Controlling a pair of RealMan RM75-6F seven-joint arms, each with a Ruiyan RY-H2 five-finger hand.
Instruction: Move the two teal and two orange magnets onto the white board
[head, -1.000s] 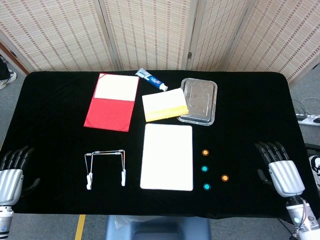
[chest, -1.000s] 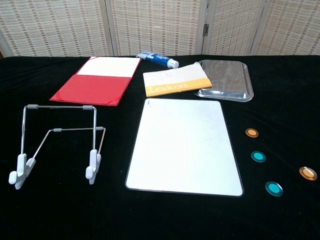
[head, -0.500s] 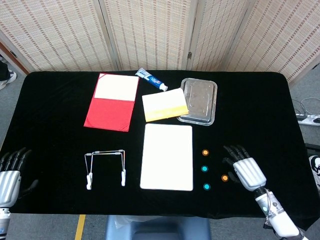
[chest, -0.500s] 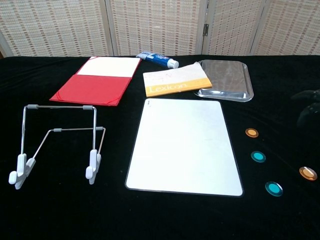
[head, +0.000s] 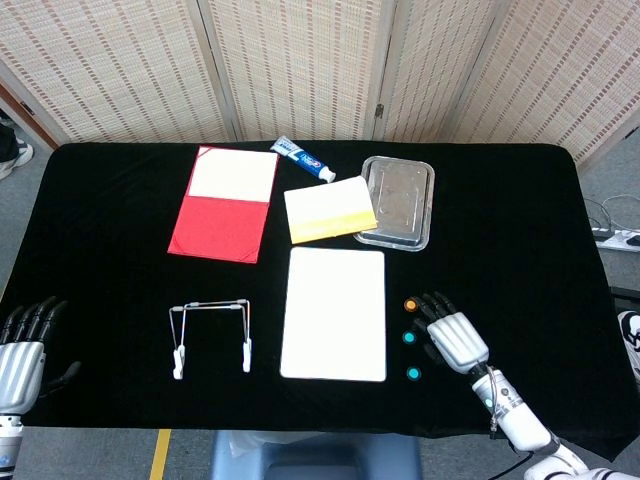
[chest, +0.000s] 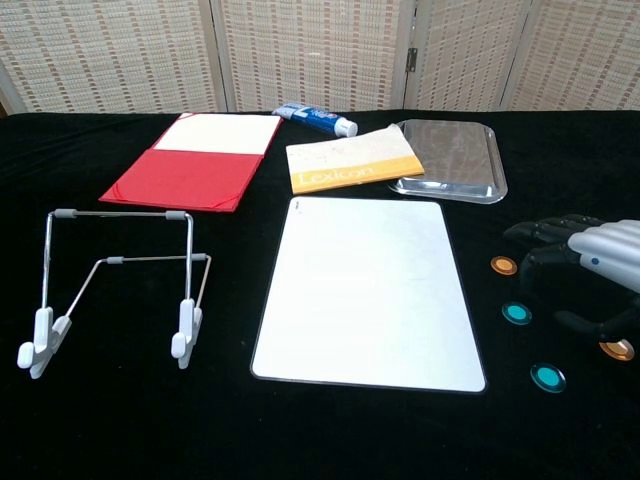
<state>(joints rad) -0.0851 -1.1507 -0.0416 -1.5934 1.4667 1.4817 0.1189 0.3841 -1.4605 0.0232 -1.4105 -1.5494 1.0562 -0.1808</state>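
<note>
The white board (head: 334, 313) (chest: 368, 295) lies flat at the table's centre front. To its right sit an orange magnet (head: 410, 305) (chest: 503, 265) and two teal magnets (head: 408, 338) (chest: 516, 313), (head: 413, 374) (chest: 547, 377). The second orange magnet (chest: 616, 349) shows only in the chest view; in the head view my right hand covers it. My right hand (head: 455, 335) (chest: 590, 262) is down at table level just right of the magnet column, fingers spread and holding nothing. My left hand (head: 22, 345) is held open at the front left edge, far from the magnets.
A wire stand (head: 212, 335) stands left of the board. Behind the board lie a red folder (head: 225, 203), a toothpaste tube (head: 303, 159), a yellow notepad (head: 329, 209) and a metal tray (head: 398, 201).
My right hand has travelled left from the table's right edge to the magnets, covering the outer orange one in the head view. The left hand has barely shifted.
</note>
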